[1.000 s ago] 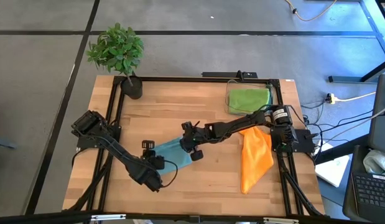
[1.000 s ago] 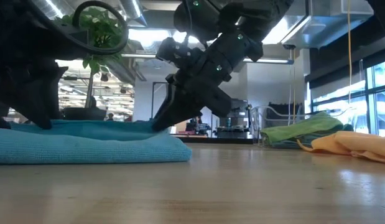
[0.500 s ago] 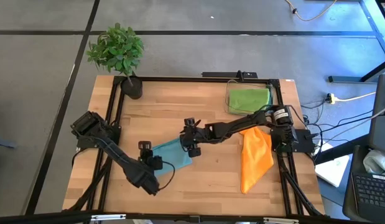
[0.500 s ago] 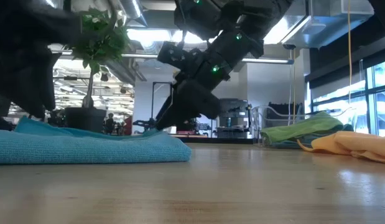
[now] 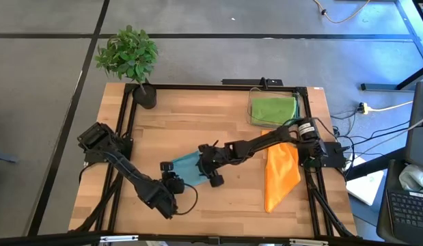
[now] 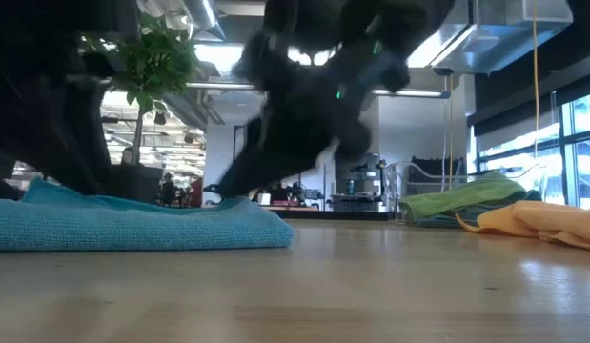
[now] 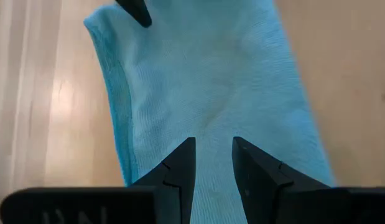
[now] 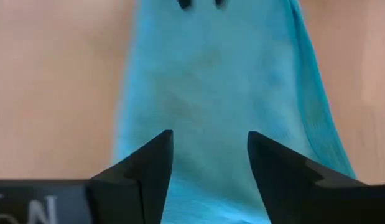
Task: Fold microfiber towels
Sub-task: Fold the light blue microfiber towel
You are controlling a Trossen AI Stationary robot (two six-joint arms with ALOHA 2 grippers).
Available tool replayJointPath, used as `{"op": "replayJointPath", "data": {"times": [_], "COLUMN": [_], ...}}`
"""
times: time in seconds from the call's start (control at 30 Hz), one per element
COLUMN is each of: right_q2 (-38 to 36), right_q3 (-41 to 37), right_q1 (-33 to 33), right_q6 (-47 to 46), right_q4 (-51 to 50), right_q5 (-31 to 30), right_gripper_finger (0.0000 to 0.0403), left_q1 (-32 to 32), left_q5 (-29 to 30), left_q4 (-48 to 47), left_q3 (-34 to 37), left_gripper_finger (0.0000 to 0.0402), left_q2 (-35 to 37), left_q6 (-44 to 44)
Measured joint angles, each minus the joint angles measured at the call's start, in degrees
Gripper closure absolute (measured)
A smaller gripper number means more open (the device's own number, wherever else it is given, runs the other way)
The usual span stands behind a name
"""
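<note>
Teal towel (image 5: 187,169) is flanked lengthwise by left end effector (image 5: 171,183) and right end effector (image 5: 212,172), both parted, nothing held.

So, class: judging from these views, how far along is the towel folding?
Done: the teal towel lies folded into a strip on the table. In hand: the left hand and right hand are open over its two ends, gripping nothing. Left: the orange towel lies loose; a green towel sits in the clear bin.
</note>
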State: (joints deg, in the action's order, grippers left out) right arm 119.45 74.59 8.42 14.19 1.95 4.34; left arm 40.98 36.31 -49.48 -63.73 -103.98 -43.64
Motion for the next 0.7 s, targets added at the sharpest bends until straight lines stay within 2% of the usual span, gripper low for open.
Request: {"op": "replayJointPath", "data": {"times": [0.23, 0.43, 0.57, 0.7], "right_q2": [4.2, 5.0, 5.0, 2.5], "right_q3": [0.0, 0.1, 0.1, -0.2], "right_q1": [-2.6, -4.5, -4.9, -4.7], "right_q6": [-1.5, -3.2, -3.2, -0.9], "right_q4": [2.3, 1.4, 1.5, -0.7], "right_q5": [0.4, 3.3, 3.2, -0.4], "right_gripper_finger": [0.0233, 0.0257, 0.0256, 0.0241], "left_q1": [-1.1, -0.9, -0.1, 0.3], "left_q5": [-1.3, -1.6, -1.0, -2.7], "left_q4": [3.3, 11.3, 10.5, 3.7], "left_q3": [5.6, 11.6, 10.9, 5.9], "left_gripper_finger": [0.0305, 0.0305, 0.0306, 0.0306], "left_q2": [0.0, 0.4, 0.2, -0.2], "left_q6": [-2.1, -4.8, -5.8, -5.6]}}
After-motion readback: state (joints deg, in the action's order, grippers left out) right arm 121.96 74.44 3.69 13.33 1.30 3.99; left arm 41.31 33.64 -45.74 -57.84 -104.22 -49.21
